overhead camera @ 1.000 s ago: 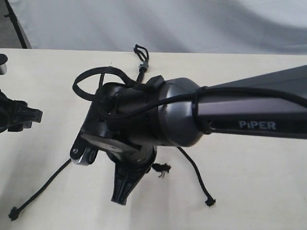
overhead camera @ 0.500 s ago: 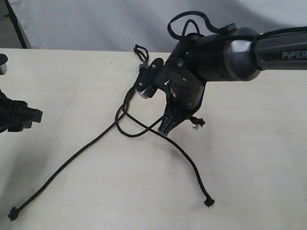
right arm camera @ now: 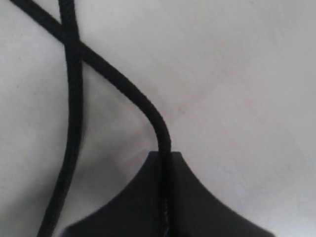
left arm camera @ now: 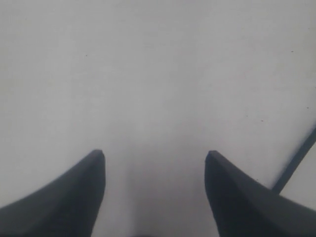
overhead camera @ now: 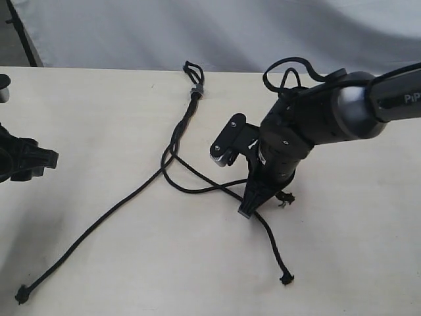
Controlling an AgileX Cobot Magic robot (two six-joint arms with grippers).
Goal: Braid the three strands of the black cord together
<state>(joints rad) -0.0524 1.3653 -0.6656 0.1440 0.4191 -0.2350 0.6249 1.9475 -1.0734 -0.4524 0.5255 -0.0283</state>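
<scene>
The black cord lies on the pale table, its small loop (overhead camera: 191, 68) and grey band (overhead camera: 195, 91) at the far edge. One strand (overhead camera: 99, 220) runs to the near left and ends in a knot. A second strand (overhead camera: 266, 230) runs to the near right. My right gripper (overhead camera: 247, 208) points down at the table right of the middle and is shut on the third strand (overhead camera: 197, 189), whose frayed end (overhead camera: 285, 197) sticks out beside it. In the right wrist view this strand (right arm camera: 123, 84) enters the closed jaws of the right gripper (right arm camera: 165, 157) and crosses another strand (right arm camera: 71, 98). My left gripper (left arm camera: 155, 154) is open over bare table.
The left arm (overhead camera: 23, 161) sits at the table's left edge, well apart from the cord. A grey backdrop (overhead camera: 217, 33) hangs behind the table's far edge. A thin dark line (left arm camera: 296, 160) shows at the side of the left wrist view.
My right arm has swung from the near middle to the right and come down, carrying the held strand's end across the right strand. The left arm has not moved.
</scene>
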